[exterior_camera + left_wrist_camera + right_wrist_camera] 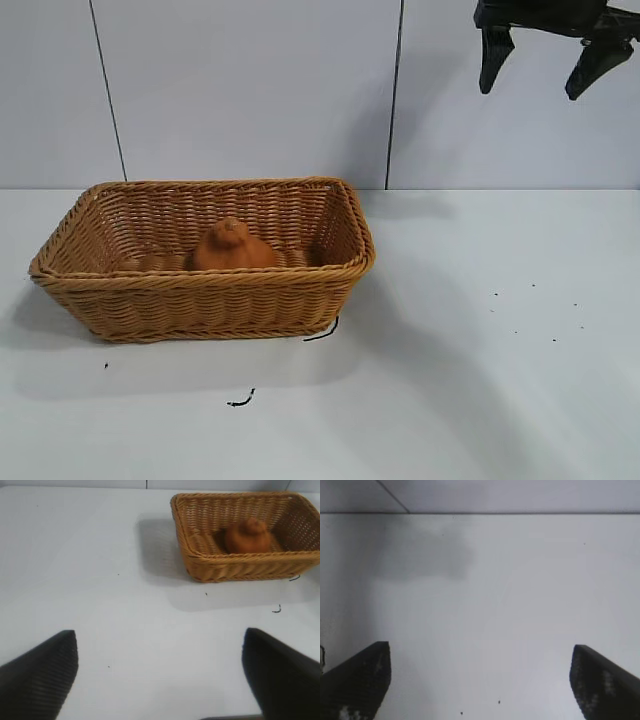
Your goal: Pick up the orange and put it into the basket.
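Observation:
The dull-orange, cone-shaped orange point(232, 248) lies inside the tan wicker basket point(200, 300) at the left of the table, stem bump up. Both also show in the left wrist view, the orange point(247, 536) inside the basket point(240, 565). My right gripper point(540, 58) hangs high at the top right of the exterior view, open and empty, far from the basket; its own view shows its jaws wide apart point(480, 680) over bare table. My left gripper point(160, 672) is open and empty, well away from the basket; it is out of the exterior view.
The white table point(480, 380) carries small black marks point(240, 400) and specks point(530, 320) in front of and to the right of the basket. A grey panelled wall point(250, 90) stands behind the table.

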`<control>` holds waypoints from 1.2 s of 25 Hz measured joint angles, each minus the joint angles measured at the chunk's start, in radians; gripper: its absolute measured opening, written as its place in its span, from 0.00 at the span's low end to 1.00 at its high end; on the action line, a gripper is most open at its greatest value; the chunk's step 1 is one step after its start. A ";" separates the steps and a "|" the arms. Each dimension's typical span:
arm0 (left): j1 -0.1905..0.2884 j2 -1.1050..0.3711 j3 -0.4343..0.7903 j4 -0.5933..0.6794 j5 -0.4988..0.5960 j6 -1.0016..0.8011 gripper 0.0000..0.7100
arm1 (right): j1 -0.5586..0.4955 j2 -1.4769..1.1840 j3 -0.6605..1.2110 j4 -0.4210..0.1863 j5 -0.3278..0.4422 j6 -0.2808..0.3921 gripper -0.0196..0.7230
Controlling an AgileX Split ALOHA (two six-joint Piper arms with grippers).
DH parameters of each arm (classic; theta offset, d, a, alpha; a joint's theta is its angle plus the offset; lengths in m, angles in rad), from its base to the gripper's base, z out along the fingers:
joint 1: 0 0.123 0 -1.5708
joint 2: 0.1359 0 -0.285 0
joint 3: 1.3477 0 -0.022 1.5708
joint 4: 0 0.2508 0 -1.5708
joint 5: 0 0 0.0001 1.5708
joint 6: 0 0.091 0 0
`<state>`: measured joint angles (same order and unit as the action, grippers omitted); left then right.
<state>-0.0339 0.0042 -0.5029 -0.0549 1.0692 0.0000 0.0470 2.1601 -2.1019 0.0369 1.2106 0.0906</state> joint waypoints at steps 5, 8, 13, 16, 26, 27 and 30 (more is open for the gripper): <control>0.000 0.000 0.000 0.000 0.000 0.000 0.90 | 0.000 -0.182 0.311 0.004 -0.001 -0.022 0.96; 0.000 0.000 0.000 0.000 0.000 0.000 0.90 | 0.000 -0.340 0.516 0.004 -0.001 -0.035 0.96; 0.000 0.000 0.000 0.000 0.000 0.000 0.90 | 0.000 -0.558 0.780 0.004 0.000 -0.040 0.96; 0.000 0.000 0.000 0.000 -0.001 0.000 0.90 | 0.000 -0.790 0.986 0.004 0.005 -0.041 0.96; 0.000 0.000 0.000 0.000 -0.001 0.000 0.90 | 0.000 -1.327 1.414 0.004 -0.171 -0.119 0.96; 0.000 0.000 0.000 0.000 -0.001 0.000 0.90 | 0.000 -1.370 1.451 0.004 -0.190 -0.122 0.96; 0.000 0.000 0.000 0.000 -0.001 0.000 0.90 | 0.000 -1.513 1.571 0.004 -0.200 -0.128 0.96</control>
<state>-0.0339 0.0042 -0.5029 -0.0549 1.0681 0.0000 0.0470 0.6471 -0.5310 0.0406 1.0109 -0.0372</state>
